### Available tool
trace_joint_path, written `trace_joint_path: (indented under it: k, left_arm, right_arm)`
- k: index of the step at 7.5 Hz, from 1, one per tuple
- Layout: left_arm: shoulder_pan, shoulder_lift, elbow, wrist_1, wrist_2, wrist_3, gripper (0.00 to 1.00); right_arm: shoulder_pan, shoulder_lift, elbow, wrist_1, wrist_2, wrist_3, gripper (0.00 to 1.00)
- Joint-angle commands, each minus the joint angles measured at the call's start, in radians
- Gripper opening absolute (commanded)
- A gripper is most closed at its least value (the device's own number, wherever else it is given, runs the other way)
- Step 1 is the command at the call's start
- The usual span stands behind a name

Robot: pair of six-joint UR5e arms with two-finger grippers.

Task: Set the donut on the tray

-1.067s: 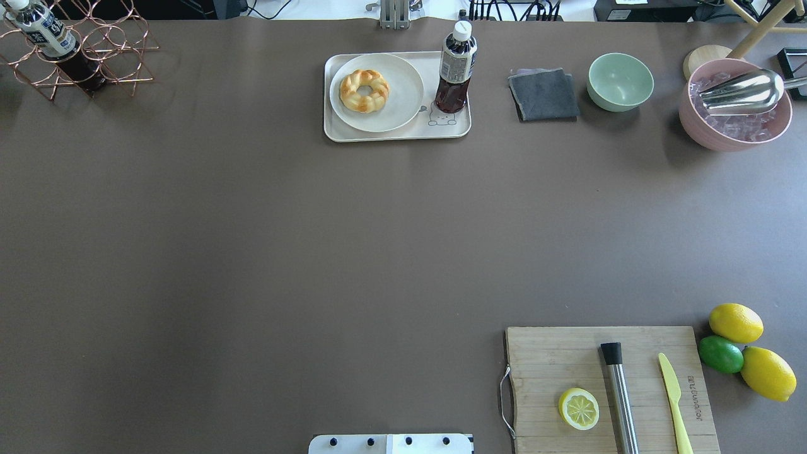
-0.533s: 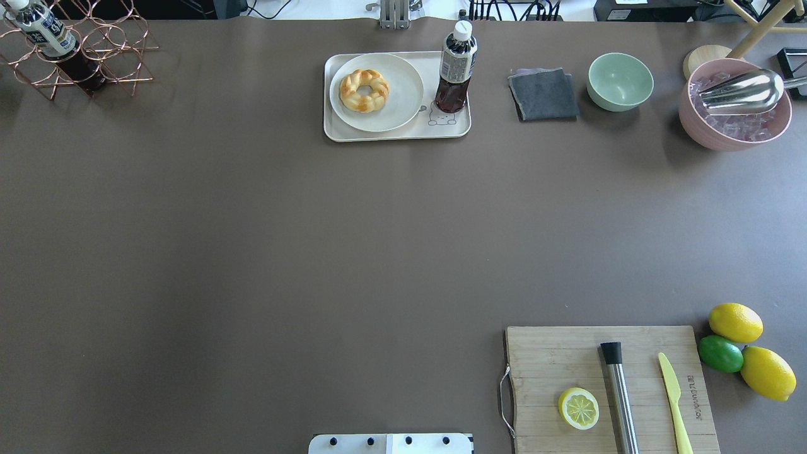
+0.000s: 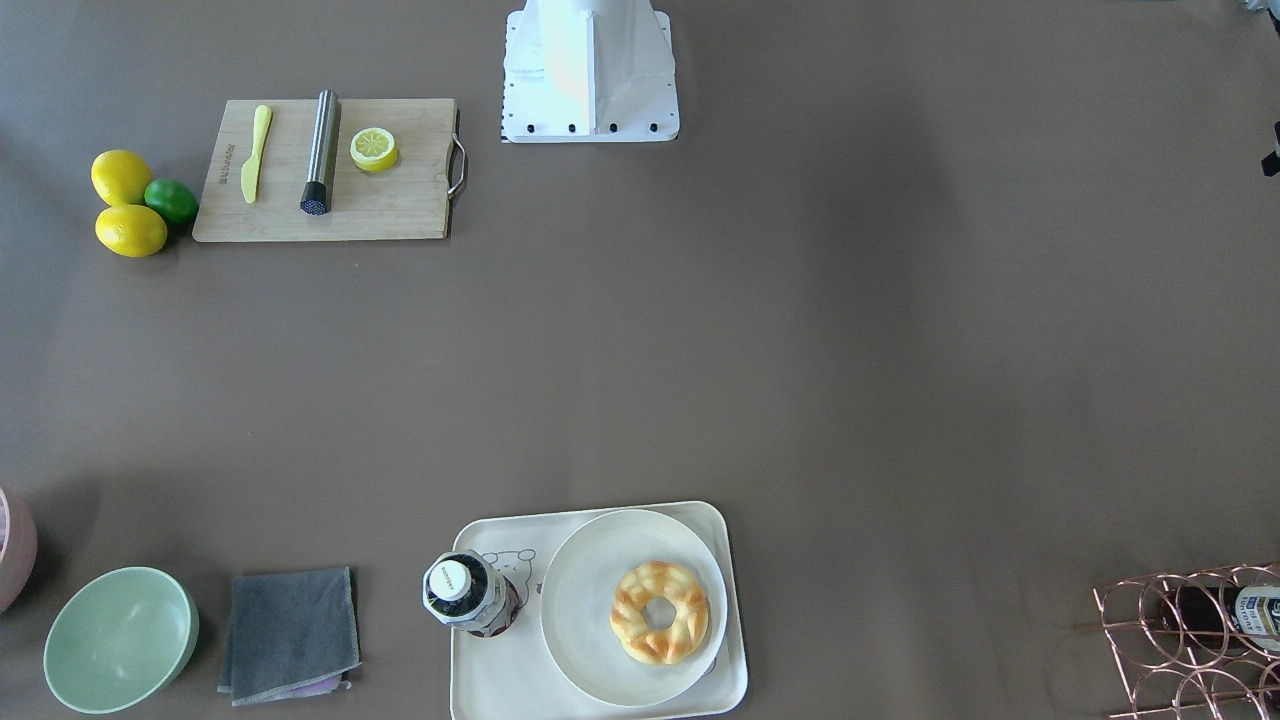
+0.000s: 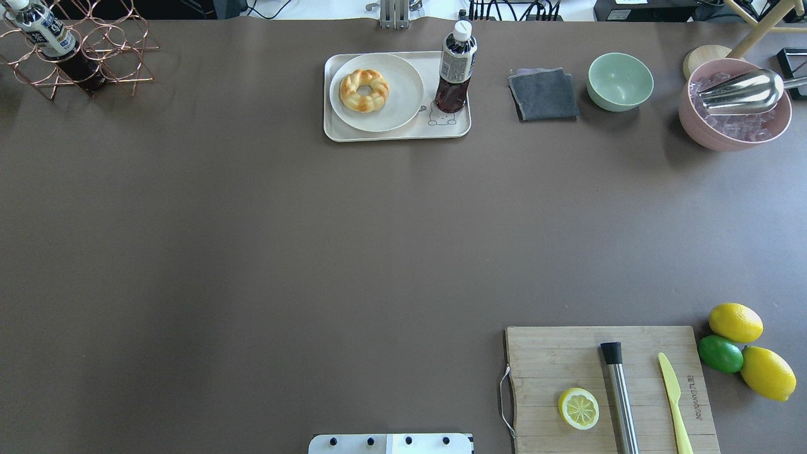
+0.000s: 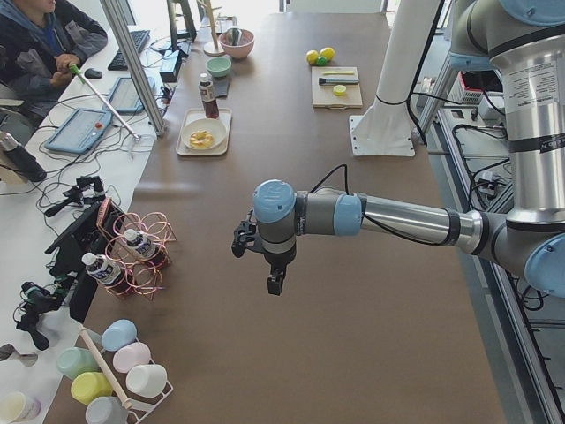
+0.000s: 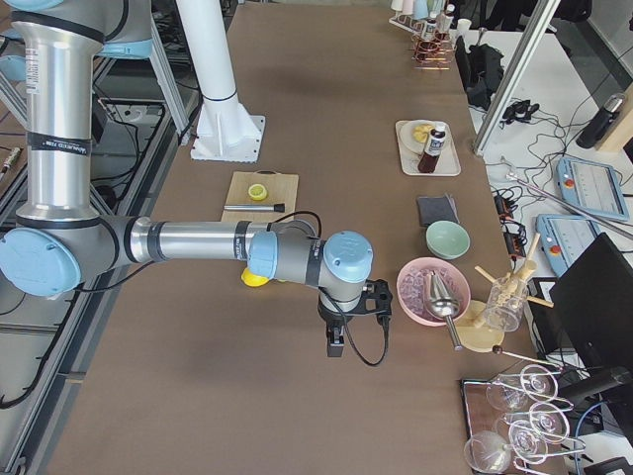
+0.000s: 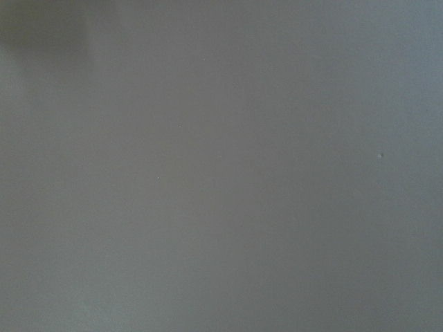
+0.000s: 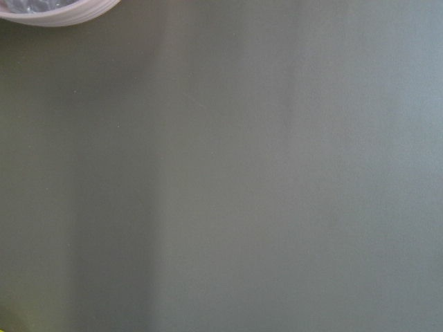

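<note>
The golden-brown twisted donut (image 4: 364,90) lies on a round off-white plate (image 4: 406,104), and the plate sits on the cream-white tray (image 4: 397,135) at the table's far middle. The donut also shows in the front-facing view (image 3: 660,612), on the tray (image 3: 480,680). My left gripper (image 5: 275,283) shows only in the exterior left view, hanging over bare table far from the tray. My right gripper (image 6: 335,346) shows only in the exterior right view, next to a pink bowl. I cannot tell whether either is open or shut. The left wrist view shows only table surface; the right one also shows the pink bowl's edge.
A dark drink bottle (image 4: 455,66) stands on the tray's right part. A grey cloth (image 4: 543,94), green bowl (image 4: 620,81) and pink ice bowl (image 4: 734,107) lie to its right. A cutting board (image 4: 555,353) with a lemon half (image 4: 578,408) is front right. A copper wire rack (image 4: 82,53) is far left.
</note>
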Motion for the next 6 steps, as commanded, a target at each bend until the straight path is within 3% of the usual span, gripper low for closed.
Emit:
trace_joint_path:
  k: [1,6]
  left_arm:
    - [-0.019,0.003,0.004,-0.001,0.001,0.002,0.97]
    - [-0.075,0.041,0.011,-0.004,-0.006,0.001,0.97]
  right_arm:
    - [0.001,0.006,0.001,-0.002,-0.001,0.000,1.00]
    - [0.001,0.013,0.031,-0.004,-0.001,0.008,1.00]
